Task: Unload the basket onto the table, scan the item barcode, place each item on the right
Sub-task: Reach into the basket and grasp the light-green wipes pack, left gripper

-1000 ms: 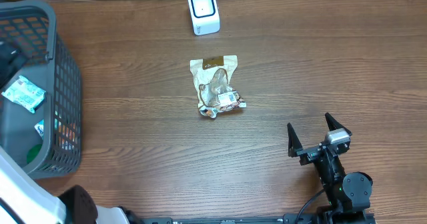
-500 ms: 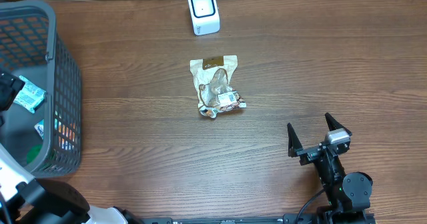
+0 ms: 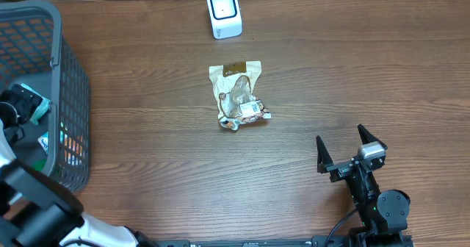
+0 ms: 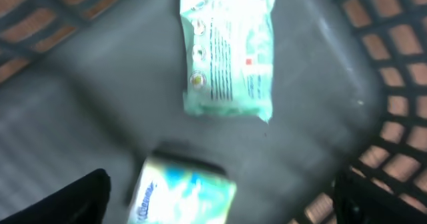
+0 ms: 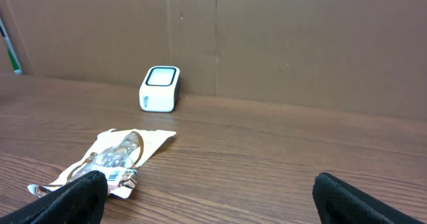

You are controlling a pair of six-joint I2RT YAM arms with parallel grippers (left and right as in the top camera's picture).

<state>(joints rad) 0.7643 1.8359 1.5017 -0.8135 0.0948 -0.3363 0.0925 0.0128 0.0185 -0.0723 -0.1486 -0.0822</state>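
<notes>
Teal packet (image 4: 227, 51) in basket (image 3: 70, 92), clearest from left wrist

A brown wooden table (image 3: 147, 166) with grain running left to right fills almost the whole overhead view. Three things lie directly on it. At top centre, close to the far edge, stands a small white scanner (image 3: 223, 12) with a dark-rimmed window on its face. Just below it, near the middle of the frame, a crumpled beige and clear packet (image 3: 239, 96) lies flat (a white barcode label shows at its lower right corner). The two are near but apart. At the left edge sits a grey mesh basket (image 3: 73, 122), well apart from both.
</notes>
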